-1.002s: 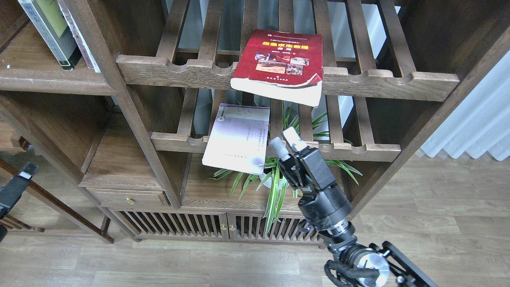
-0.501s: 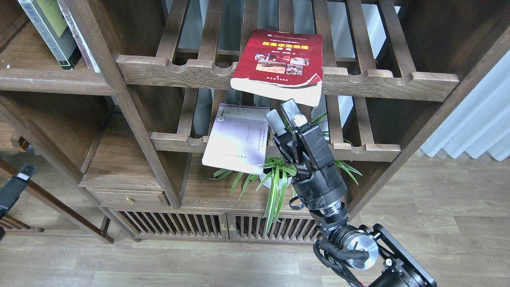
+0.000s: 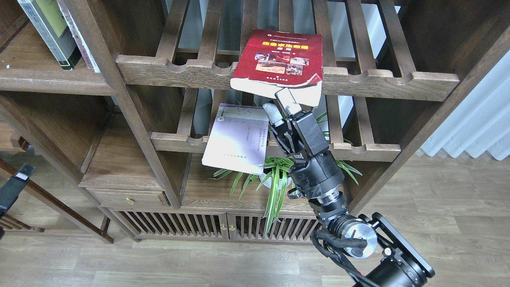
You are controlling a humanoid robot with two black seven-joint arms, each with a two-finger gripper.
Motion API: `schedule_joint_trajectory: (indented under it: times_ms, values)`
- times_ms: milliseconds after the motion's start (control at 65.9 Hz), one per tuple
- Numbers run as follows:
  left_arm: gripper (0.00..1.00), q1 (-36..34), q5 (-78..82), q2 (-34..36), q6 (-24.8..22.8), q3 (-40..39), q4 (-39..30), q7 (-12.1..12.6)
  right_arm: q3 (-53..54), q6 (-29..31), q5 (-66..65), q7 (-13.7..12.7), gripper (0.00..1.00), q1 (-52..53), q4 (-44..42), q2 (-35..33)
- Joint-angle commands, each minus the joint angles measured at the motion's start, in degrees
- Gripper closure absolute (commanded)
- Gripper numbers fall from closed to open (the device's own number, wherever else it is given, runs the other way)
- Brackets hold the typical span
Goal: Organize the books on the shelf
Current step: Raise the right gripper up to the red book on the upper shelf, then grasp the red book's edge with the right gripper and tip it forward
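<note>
The right gripper (image 3: 279, 104) reaches up with fingers parted, empty, just under the red book's (image 3: 279, 59) overhanging front edge; that overhang offers a hold. The lavender book (image 3: 239, 137) lies on the rack below. The left gripper (image 3: 16, 185) is probably idle; its state is unclear.

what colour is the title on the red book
Yellow, printed across the top of the red book; it shows best in the head view.

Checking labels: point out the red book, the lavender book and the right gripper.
red book (image 3: 279, 56), head view, middle of the front cover.
lavender book (image 3: 237, 137), head view, middle of the pale cover.
right gripper (image 3: 279, 104), head view, midway between its fingertips.
</note>
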Motion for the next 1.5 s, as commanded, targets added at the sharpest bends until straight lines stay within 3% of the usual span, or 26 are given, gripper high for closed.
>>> schedule_joint_trajectory:
  times_ms: [0, 683, 1139, 1488]
  values:
    - [0.05, 0.00, 0.09, 0.00, 0.00, 0.00, 0.02, 0.00, 0.08, -0.90, 0.00, 0.00, 0.02, 1.34, 0.00, 0.00]
    - [0.05, -0.27, 0.00, 0.00, 0.00, 0.09, 0.20, 0.09, 1.84, -6.35, 0.17, -0.09, 0.02, 4.95, -0.35, 0.00]
    - [0.04, -0.18, 0.00, 0.00, 0.00, 0.00, 0.73, -0.08, 4.92, -6.62, 0.44, -0.09, 0.04, 5.39, -0.88, 0.00]
    - [0.04, -0.18, -0.62, 0.09, 0.00, -0.17, 0.90, -0.17, 5.18, -6.26, 0.52, 0.17, 0.34, 4.86, -0.88, 0.00]
